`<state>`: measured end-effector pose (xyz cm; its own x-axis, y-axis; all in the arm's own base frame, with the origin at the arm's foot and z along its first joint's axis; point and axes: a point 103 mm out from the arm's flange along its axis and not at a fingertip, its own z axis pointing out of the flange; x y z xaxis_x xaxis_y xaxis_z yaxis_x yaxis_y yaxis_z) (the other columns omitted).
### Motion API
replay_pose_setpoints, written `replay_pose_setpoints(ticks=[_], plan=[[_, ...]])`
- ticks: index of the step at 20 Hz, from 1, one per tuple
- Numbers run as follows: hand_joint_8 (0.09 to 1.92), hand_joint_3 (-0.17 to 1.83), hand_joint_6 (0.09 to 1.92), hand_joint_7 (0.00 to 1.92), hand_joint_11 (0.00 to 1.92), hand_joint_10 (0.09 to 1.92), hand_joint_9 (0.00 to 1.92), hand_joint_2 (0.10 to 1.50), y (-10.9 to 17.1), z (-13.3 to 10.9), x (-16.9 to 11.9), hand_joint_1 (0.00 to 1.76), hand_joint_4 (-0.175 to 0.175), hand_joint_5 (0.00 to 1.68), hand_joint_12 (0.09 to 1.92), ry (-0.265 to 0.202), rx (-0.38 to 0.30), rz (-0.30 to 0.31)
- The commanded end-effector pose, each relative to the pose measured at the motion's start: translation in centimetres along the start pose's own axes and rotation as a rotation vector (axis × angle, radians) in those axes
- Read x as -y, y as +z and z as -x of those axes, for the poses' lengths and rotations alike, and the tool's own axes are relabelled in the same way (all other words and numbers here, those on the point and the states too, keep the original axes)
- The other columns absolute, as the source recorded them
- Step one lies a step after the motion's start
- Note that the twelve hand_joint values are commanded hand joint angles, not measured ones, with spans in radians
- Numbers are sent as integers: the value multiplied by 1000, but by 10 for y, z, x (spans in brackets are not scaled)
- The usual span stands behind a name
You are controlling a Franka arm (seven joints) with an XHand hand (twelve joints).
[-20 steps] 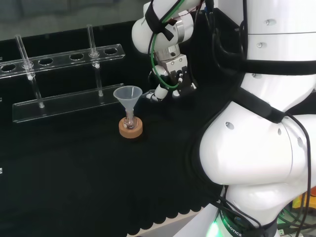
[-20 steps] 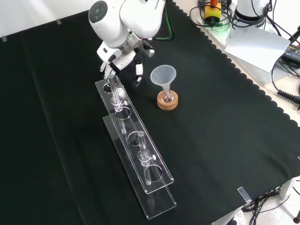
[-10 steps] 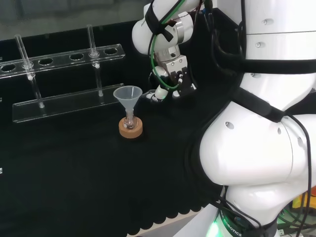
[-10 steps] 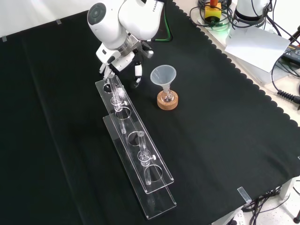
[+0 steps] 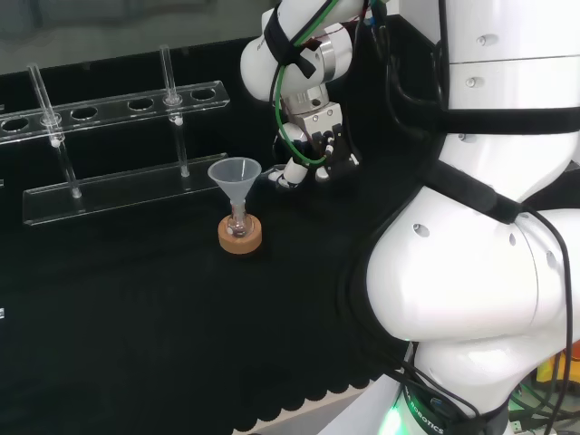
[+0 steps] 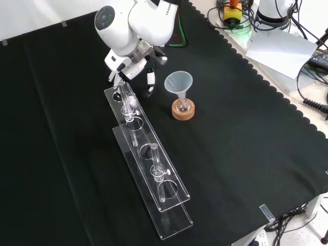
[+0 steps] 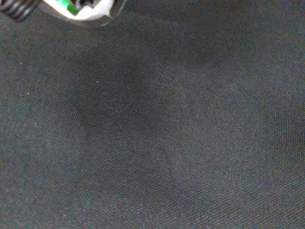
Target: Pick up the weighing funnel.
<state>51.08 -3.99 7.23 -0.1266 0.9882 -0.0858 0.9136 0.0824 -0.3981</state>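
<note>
The black and white robot hand (image 5: 313,147) hangs low over the black cloth (image 6: 246,133), pointing down, near the end of a clear plastic two-tier rack (image 6: 148,169) and a big clear cone-shaped funnel (image 5: 235,172); whether it is spread or closed on anything cannot be told. A faint clear glint just beside it in the head view may be the small clear weighing funnel (image 5: 270,177); that is uncertain.

To grasp well, it seems wise to close round the scoop's body rather than its stem, then lift straight up, keeping apart from both neighbours; clear ware probably slips easily.

Counting in the head view, nearest first: one funnel, its stem in one small flask (image 5: 237,220), on one cork ring (image 5: 241,237); farther off, one rack; two upright glass tubes (image 5: 169,77) stand in it.
</note>
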Motion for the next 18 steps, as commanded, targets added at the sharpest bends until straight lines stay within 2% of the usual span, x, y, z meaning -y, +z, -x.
replay_pose_setpoints(ticks=[1, 9, 18], plan=[[693, 594, 102, 457, 444, 547, 718, 648, 1, 0, 0, 861, -50, 621, 1290, 1, -1, -3], [691, 598, 115, 462, 446, 545, 722, 653, 4, -1, -6, 857, -48, 639, 1288, 0, 2, -11], [687, 604, 177, 465, 448, 543, 727, 665, 3, -4, -8, 846, -34, 748, 1286, 2, 3, -18]])
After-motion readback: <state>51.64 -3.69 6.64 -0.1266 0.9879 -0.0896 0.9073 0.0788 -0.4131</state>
